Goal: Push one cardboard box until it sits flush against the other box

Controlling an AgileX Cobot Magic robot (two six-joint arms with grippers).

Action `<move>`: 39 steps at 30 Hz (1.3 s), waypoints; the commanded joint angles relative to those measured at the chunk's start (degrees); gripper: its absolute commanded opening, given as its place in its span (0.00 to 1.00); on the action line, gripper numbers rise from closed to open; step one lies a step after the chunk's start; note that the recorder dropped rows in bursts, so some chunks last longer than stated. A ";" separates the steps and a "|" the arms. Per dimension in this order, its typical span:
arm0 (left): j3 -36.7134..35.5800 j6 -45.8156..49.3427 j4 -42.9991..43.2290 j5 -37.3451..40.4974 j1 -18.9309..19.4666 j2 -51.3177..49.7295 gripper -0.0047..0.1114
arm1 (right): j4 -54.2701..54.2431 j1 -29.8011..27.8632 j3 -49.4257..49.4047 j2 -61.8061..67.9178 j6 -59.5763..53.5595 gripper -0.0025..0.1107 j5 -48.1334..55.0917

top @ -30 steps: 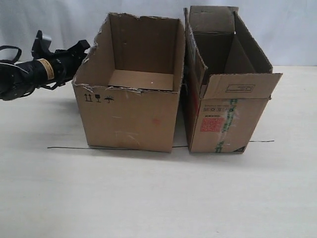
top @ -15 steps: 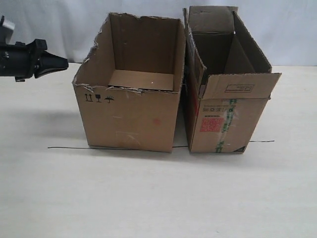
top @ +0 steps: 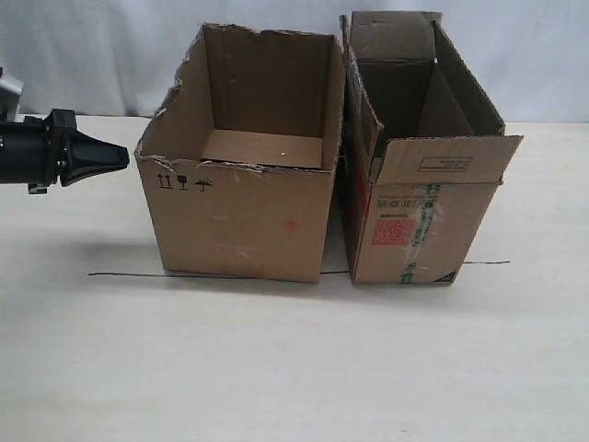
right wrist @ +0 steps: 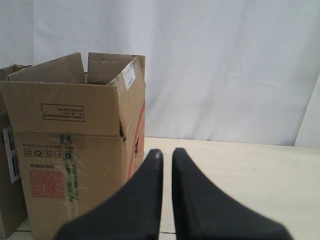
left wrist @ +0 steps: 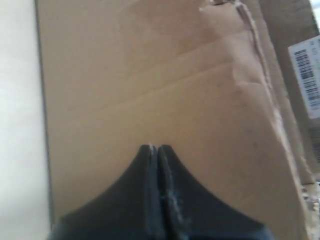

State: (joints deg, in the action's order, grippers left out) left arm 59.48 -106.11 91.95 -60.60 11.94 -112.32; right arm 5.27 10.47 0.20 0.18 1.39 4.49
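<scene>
The wide cardboard box (top: 239,212) with its torn rim stands left of centre; its plain side fills the left wrist view (left wrist: 150,75). The other box (top: 414,221), taller with flaps and a red label, stands just to its right (right wrist: 75,150). Their upper edges nearly meet, and a narrow gap shows between their lower front corners. My left gripper (top: 126,157) is shut and empty, its tip (left wrist: 154,146) pointing at the wide box's left side, a short way off it. My right gripper (right wrist: 167,152) is out of the exterior view, right of the other box, its fingers a narrow slit apart and empty.
A thin black line (top: 120,274) runs across the pale table (top: 276,368) under the boxes' front edges. A white backdrop (top: 110,46) hangs behind. A white barcode label (left wrist: 307,75) shows beyond the wide box's rim.
My left gripper pulled back from the wide box's upper left wall, then moved sideways; its tip now points at the box's left side from a short way off. The boxes have not moved.
</scene>
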 commanded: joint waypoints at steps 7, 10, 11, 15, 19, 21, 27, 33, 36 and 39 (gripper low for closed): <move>-1.34 2.79 -5.69 -2.58 -3.45 0.74 0.04 | -0.14 -0.36 -0.20 -0.18 -0.17 0.07 0.05; -1.34 4.00 -7.88 -2.15 -5.71 0.74 0.04 | -0.14 -0.36 -0.20 -0.18 -0.17 0.07 0.05; -1.34 4.15 -8.49 -2.15 -6.17 0.74 0.04 | -0.14 -0.36 -0.20 -0.18 -0.17 0.07 0.05; -1.34 4.39 -9.27 -2.11 -7.08 0.74 0.04 | -0.14 -0.36 -0.20 -0.18 -0.17 0.07 0.05; -1.34 4.52 -8.87 0.25 -6.97 0.74 0.04 | -0.14 -0.36 -0.20 -0.18 -0.17 0.07 0.05; -1.34 4.52 -8.64 1.92 -6.86 0.86 0.04 | -0.14 -0.36 -0.20 -0.18 -0.17 0.07 0.05; -2.03 4.34 -0.65 2.07 -1.02 7.08 0.04 | -0.14 -0.36 -0.20 -0.18 -0.17 0.07 0.05; -16.33 11.66 -5.55 6.98 7.33 26.43 0.04 | -0.14 -0.36 -0.20 -0.18 -0.17 0.07 0.05; -27.68 21.45 -12.95 14.40 8.71 38.14 0.04 | -0.14 -0.36 -0.20 -0.18 -0.17 0.07 0.05; -36.61 29.08 -20.74 18.41 8.71 49.47 0.04 | -0.14 -0.36 -0.20 -0.18 -0.17 0.07 0.05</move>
State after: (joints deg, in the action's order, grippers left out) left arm 30.32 -84.16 78.48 -45.90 20.47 -71.72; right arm 5.27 10.47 0.20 0.18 1.39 4.49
